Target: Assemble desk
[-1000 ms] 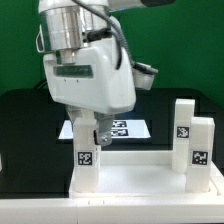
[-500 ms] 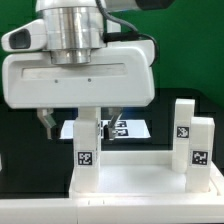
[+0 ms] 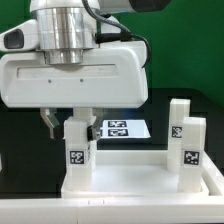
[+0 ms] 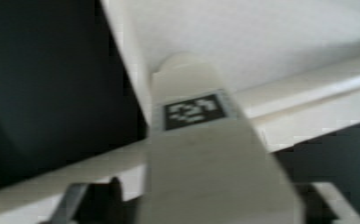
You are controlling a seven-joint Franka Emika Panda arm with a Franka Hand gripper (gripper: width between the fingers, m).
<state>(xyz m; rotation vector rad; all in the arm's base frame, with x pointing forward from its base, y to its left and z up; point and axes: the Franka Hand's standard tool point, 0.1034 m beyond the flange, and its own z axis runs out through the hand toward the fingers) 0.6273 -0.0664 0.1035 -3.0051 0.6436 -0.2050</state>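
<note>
Franka arm's white hand is filling the upper part of the exterior view, with the gripper hanging over one leg of the desk. The jaws are standing on either side of this leg's upper part, one dark finger showing on the exterior view's left of it and the other on the right of it; the wrist view is showing the same leg running between the two fingers, so the jaws look to be pinching the leg, though actual contact is too blurred to confirm. This leg is standing upright at a corner of the rimmed desk panel, tag facing the camera. Two more legs are standing upright on the panel's opposite side, toward the exterior view's right: the nearer one and a second one just behind it, both tagged. The panel is lying flat on the dark tabletop. The marker board is lying flat on the tabletop behind the panel, partly hidden by the gripped leg.
</note>
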